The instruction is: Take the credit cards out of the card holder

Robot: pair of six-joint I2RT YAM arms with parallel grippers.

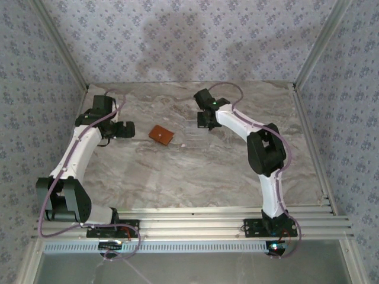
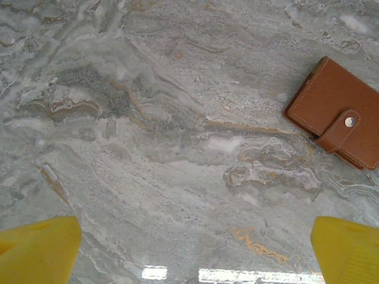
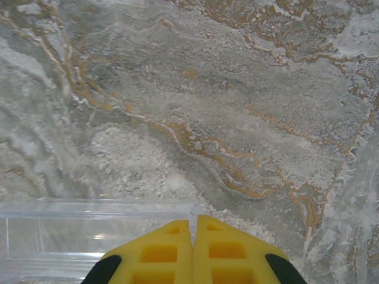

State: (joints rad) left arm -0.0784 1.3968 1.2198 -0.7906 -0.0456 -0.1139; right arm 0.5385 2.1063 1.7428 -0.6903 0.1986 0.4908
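Observation:
The card holder (image 1: 160, 135) (image 2: 336, 112) is an orange-brown leather wallet lying flat on the marble table, folded closed with its snap strap fastened. The credit cards are hidden inside it. My left gripper (image 1: 125, 130) (image 2: 198, 251) hovers just left of the wallet, open wide with nothing between its yellow fingers (image 2: 37, 251). My right gripper (image 1: 205, 123) (image 3: 193, 220) is to the wallet's right. Its jaws are pressed together above the corner edge of the clear plastic box (image 3: 89, 234), with nothing between the tips.
The clear plastic box (image 1: 190, 138) lies between the wallet and the right arm. Patterned walls with metal rails (image 1: 309, 118) close in the marble table (image 1: 195, 171) on three sides. Bare marble stretches toward the near edge.

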